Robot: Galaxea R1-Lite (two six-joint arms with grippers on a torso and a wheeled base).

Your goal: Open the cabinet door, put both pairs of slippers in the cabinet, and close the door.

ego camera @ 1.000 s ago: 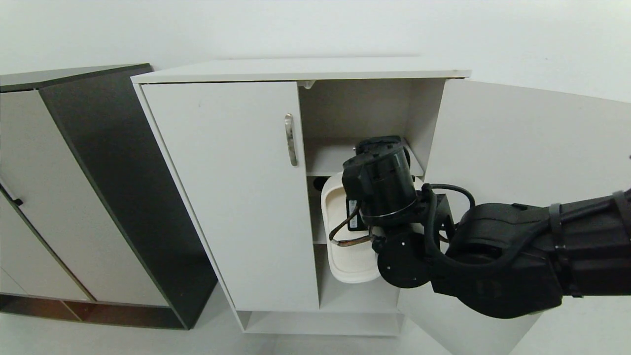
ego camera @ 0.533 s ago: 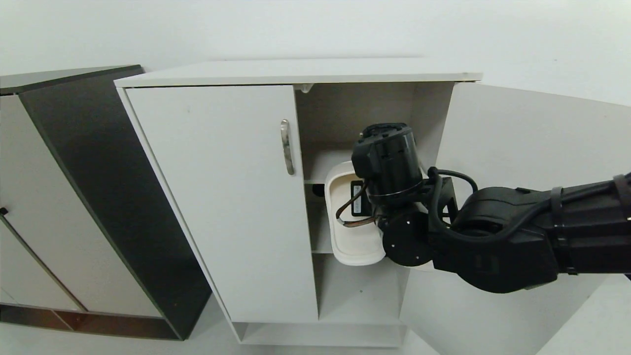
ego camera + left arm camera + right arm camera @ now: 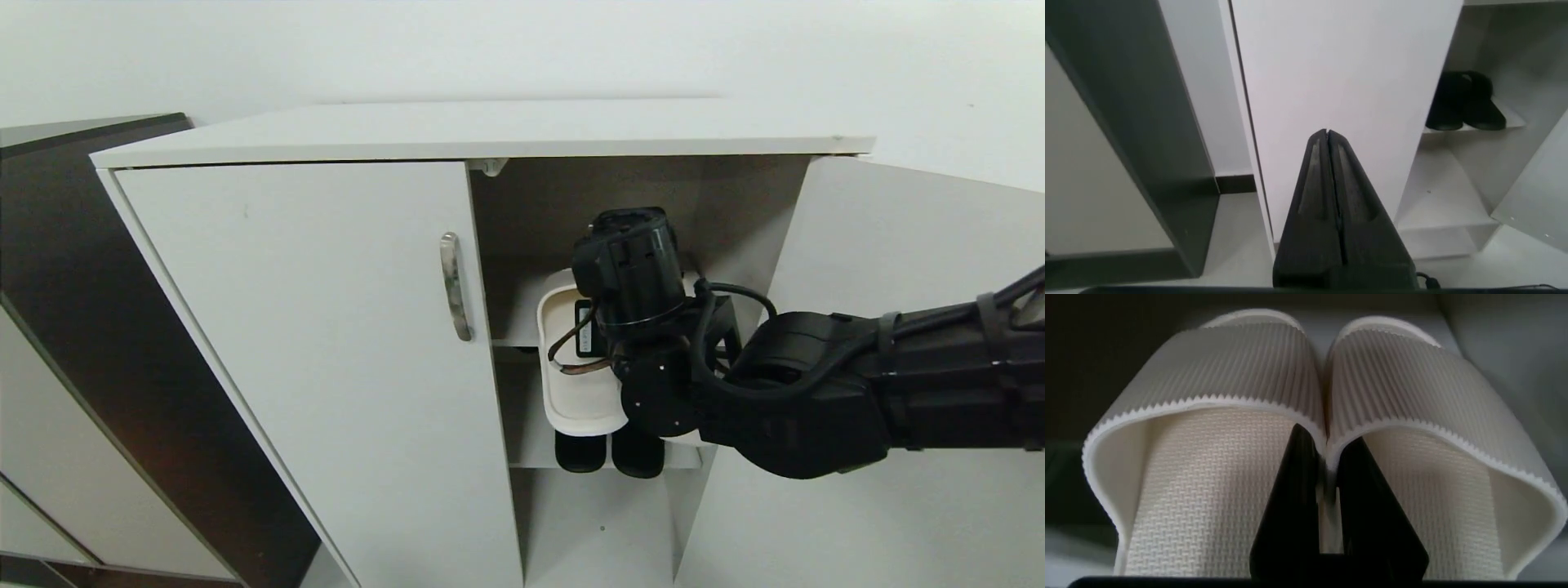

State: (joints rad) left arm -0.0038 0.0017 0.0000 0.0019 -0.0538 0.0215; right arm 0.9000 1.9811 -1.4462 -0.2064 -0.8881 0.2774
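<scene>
Two light, squashy-looking cream ribbed foam slippers (image 3: 1208, 465), inner straps pinched by right gripper (image 3: 1327, 457) fingers; left gripper (image 3: 1327, 143) fingers pressed together

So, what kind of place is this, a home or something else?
Likely a plain indoor room, perhaps a home entryway mock-up: a white shoe cabinet with one door open, black slippers on its shelf, and a bare white wall behind.
</scene>
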